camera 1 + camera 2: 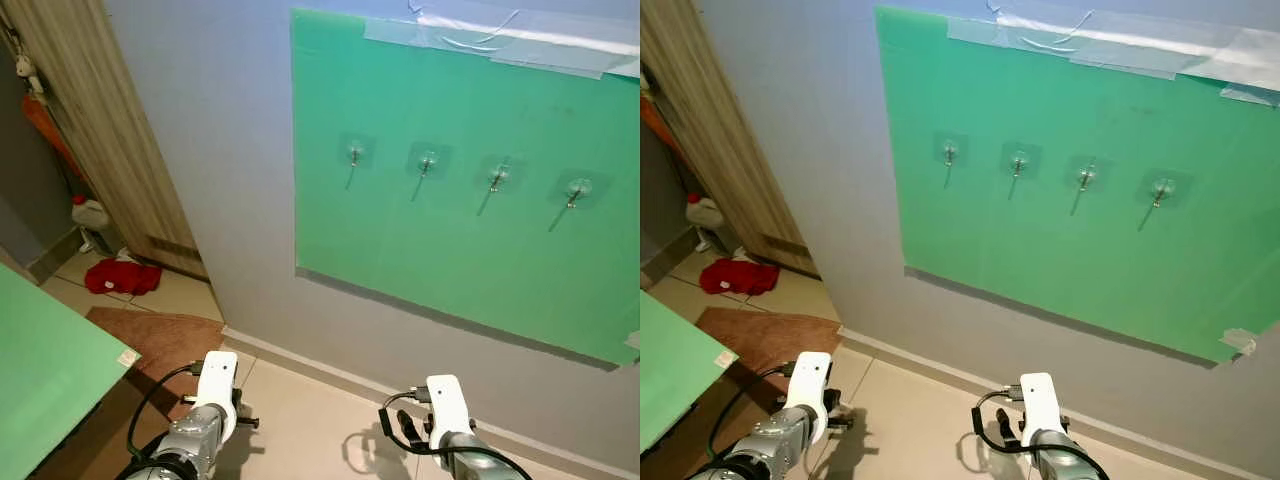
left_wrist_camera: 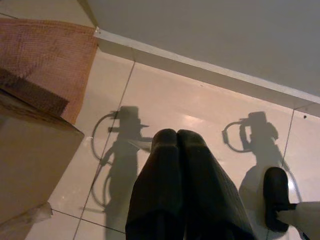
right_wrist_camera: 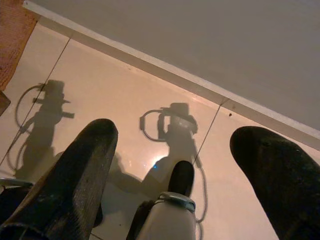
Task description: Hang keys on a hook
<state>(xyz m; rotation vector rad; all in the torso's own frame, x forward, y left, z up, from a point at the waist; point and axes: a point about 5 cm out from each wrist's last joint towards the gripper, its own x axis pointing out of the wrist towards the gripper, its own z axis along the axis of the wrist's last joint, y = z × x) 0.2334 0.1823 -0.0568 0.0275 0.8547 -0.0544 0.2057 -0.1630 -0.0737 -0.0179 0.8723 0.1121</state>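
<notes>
A green board (image 1: 450, 260) is taped to the grey wall ahead and carries several small clear hooks in a row. The leftmost hook (image 1: 354, 153) and the rightmost hook (image 1: 577, 187) both hang bare. Both arms hang low over the tiled floor, well below the board: my left arm (image 1: 215, 385) and my right arm (image 1: 445, 400). In the left wrist view my left gripper (image 2: 177, 142) is shut, its black fingers pressed together with nothing between them. In the right wrist view my right gripper (image 3: 176, 132) stands wide open and holds nothing, pointing down at the floor by the baseboard.
A green tabletop (image 1: 40, 370) juts in at the lower left, with a brown mat (image 1: 160, 335) beside it. A red cloth (image 1: 122, 277) and a white bottle (image 1: 90, 212) lie by the wooden panel (image 1: 100, 130). A white baseboard (image 2: 200, 70) runs along the wall.
</notes>
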